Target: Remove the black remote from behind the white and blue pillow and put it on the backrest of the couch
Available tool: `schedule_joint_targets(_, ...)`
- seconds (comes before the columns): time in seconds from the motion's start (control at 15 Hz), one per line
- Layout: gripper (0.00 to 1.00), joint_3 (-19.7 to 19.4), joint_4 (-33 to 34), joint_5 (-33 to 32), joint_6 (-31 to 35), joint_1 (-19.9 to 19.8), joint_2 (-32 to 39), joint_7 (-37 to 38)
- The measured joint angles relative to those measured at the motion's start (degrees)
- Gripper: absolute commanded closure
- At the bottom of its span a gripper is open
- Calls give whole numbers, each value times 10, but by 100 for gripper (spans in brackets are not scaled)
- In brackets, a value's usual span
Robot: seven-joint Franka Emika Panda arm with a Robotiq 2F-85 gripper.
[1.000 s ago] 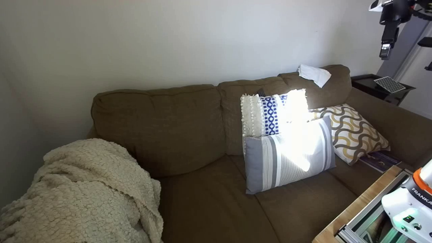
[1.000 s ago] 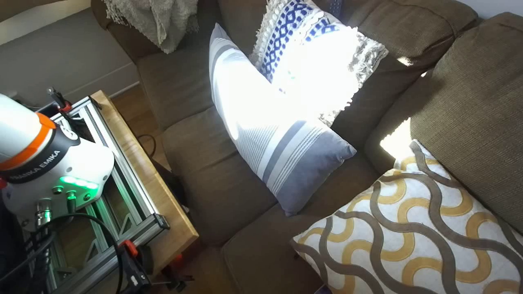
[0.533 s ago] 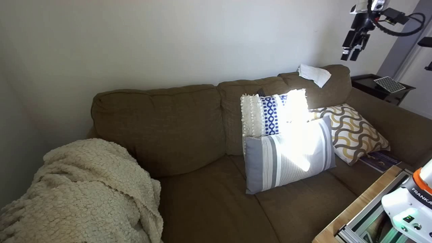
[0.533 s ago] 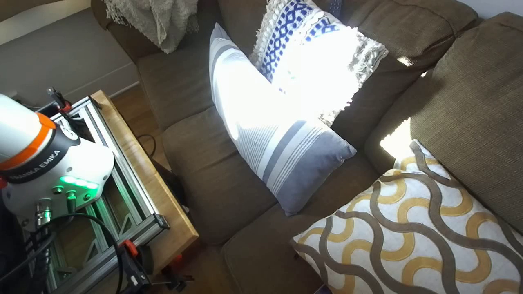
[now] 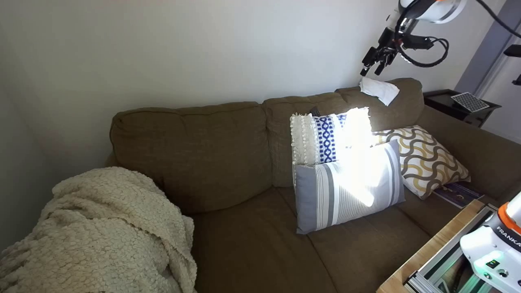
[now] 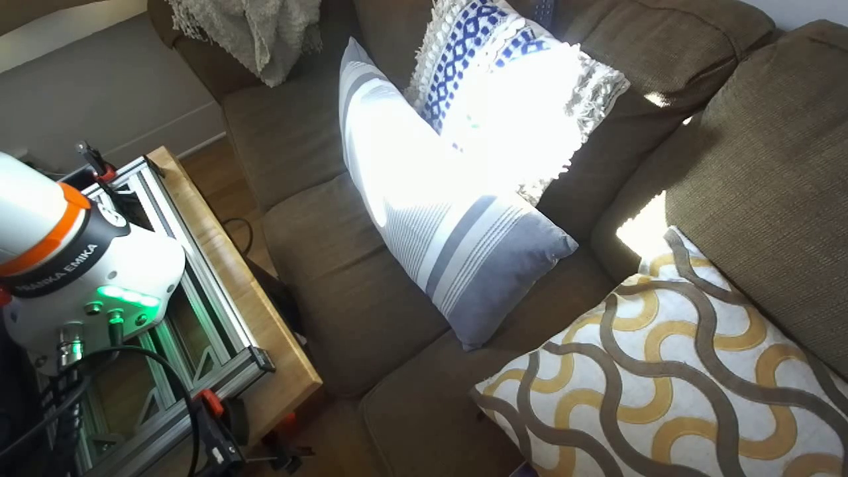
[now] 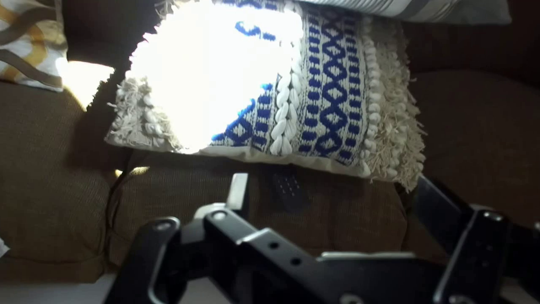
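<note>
Spanning an exterior view, the olive-brown backrest of the couch (image 5: pixel 244 146) stands behind the fringed white and blue pillow (image 7: pixel 329 88) (sunlight bleaches much of it), with a grey striped lumbar pillow (image 5: pixel 342 195) in front. A white cloth (image 5: pixel 379 90) drapes over the backrest's top edge. The Robotiq gripper (image 5: pixel 371 73) hangs above the backrest, jaws wide apart. The wrist view shows pale button marks on the black remote (image 7: pixel 289 190), tucked between pillow and backrest; in an exterior view its dark end (image 5: pixel 314 111) merely peeks above the pillow.
</note>
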Motion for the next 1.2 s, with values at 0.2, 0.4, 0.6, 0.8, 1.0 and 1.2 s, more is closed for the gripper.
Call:
schedule_joint_targets(0.2,0,12,44,6,28,0,71,21)
schedule_joint_targets(0.4,0,17,100,7,21,-5,143,34)
schedule_joint_targets(0.6,0,18,139,12,10,-9,190,34)
schedule_joint_targets(0.8,0,18,148,13,6,-10,195,34)
schedule_joint_targets(1.0,0,22,151,12,6,-11,196,33)
schedule_joint_targets(1.2,0,45,180,2,-6,-9,233,13)
